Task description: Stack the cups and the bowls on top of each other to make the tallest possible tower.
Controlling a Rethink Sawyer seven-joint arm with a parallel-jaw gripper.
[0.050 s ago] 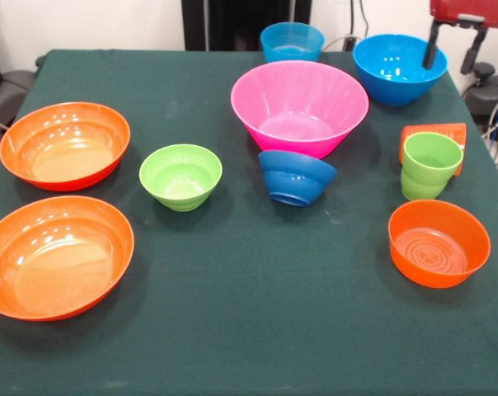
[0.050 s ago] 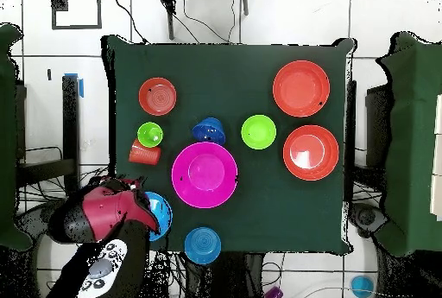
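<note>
- Nearest row on the surface (image 1: pixel 249 330): a wide orange bowl (image 1: pixel 58 256) at one front corner and a smaller orange bowl (image 1: pixel 439 242) at the other. Both sit alone and upright with nothing in them.
- Middle row: a second wide orange bowl (image 1: pixel 64 145), a small green bowl (image 1: pixel 180 176), and a dark blue bowl (image 1: pixel 296 176) tilted on its side just in front of the pink bowl (image 1: pixel 299 107); whether the two touch I can't tell.
- Green cup (image 1: pixel 429 165) stands upright, with the orange cup (image 1: pixel 434 134) lying on its side right behind it.
- Pink bowl sits mid-surface directly on the cloth, not nested in anything that I can see.
- Far edge: two sky-blue bowls, the smaller (image 1: pixel 292 41) behind the pink one, the larger (image 1: pixel 399 68) at the corner.
- Tool (image 1: pixel 455 49) hangs by the larger blue bowl's right rim, dark fingers (image 1: pixel 432 45) spread apart and gripping nothing.
- Judgement: no tower started. Every piece is single; all the stacking is left, and the tipped cup and bowl need righting.
</note>
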